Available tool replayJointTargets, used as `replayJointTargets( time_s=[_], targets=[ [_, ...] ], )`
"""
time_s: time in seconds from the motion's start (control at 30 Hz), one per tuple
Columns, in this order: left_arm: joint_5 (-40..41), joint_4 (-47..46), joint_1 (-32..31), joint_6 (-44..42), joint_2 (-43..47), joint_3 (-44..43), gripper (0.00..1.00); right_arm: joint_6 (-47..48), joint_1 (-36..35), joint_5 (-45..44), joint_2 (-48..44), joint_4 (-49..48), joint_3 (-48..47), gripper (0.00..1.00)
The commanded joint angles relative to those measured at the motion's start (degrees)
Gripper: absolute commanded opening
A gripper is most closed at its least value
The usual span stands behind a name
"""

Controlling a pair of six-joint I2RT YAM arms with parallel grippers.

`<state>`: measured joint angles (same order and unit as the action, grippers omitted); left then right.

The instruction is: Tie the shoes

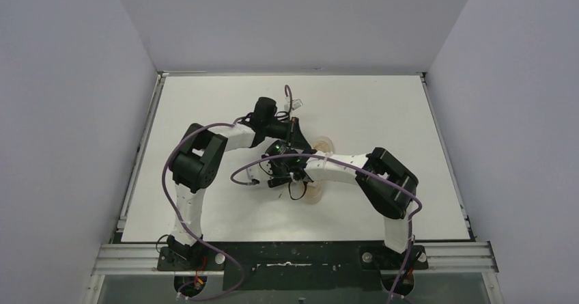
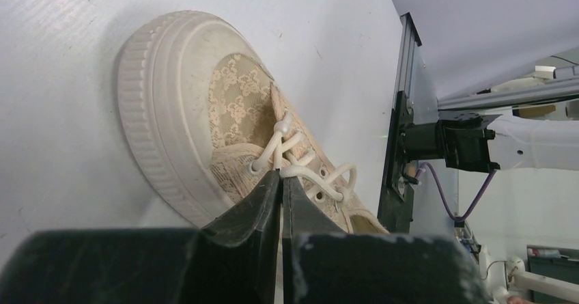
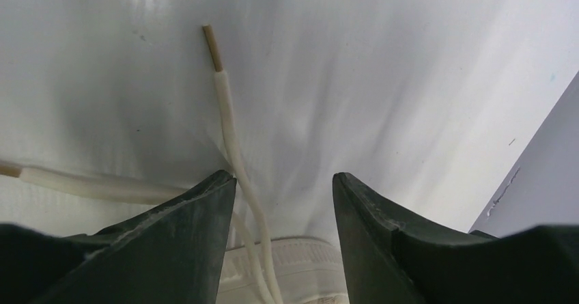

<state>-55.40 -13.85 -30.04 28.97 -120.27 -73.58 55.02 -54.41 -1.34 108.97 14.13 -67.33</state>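
The cream sneaker (image 2: 205, 106) lies on the white table, its ribbed toe cap at the upper left of the left wrist view. In the top view only its pale ends (image 1: 322, 143) show from under the right arm. My left gripper (image 2: 281, 175) is shut at the lower eyelets, pinching a cream lace (image 2: 311, 173); in the top view it (image 1: 295, 134) sits over the shoe. My right gripper (image 3: 283, 181) is open and empty just above the sole (image 3: 300, 266). A loose lace (image 3: 229, 119) with a tan tip runs between its jaws, near the left fingertip (image 3: 222, 184). A second lace end (image 3: 75, 182) lies to the left.
The two arms cross closely over the shoe at mid-table, with purple cables (image 1: 205, 130) looping around them. The right arm's white link (image 2: 532, 143) shows beyond the table's metal rail (image 2: 403, 113). White walls enclose the table (image 1: 382, 106) on three sides.
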Motion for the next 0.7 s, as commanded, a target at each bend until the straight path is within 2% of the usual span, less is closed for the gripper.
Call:
replayJointTargets(
  time_s=[0.0, 0.07, 0.23, 0.3, 0.43, 0.6, 0.67],
  targets=[
    [-2.2, 1.3, -0.2, -0.1, -1.1, -2.0, 0.00, 2.5, 2.2, -1.2, 2.1, -1.4, -3.1, 0.50],
    [-2.3, 1.3, -0.1, -0.1, -1.2, -1.9, 0.00, 2.0, 3.3, 0.7, 3.0, -0.1, -3.8, 0.41],
    [-2.3, 1.9, 0.3, 0.3, -1.9, -2.5, 0.00, 3.4, 4.4, 5.1, 4.5, 3.1, -5.4, 0.08],
    [-2.3, 1.8, 0.6, 0.5, -1.8, -2.4, 0.00, 3.2, 4.3, 6.9, 3.6, 3.4, -5.8, 0.00],
    [-2.3, 2.6, 1.3, 1.0, -1.4, -2.9, 0.00, 0.2, 3.9, 13.4, -1.5, 3.7, -6.1, 0.00],
    [-2.3, 3.0, 1.8, 2.2, -0.6, -3.2, 0.00, -6.4, 3.0, 18.7, -9.8, 4.2, -2.1, 0.00],
    [-2.3, 2.2, 1.6, 3.4, -0.3, -3.3, 0.00, -8.2, 3.0, 21.7, -12.8, 8.1, -1.7, 0.00]
  ],
)
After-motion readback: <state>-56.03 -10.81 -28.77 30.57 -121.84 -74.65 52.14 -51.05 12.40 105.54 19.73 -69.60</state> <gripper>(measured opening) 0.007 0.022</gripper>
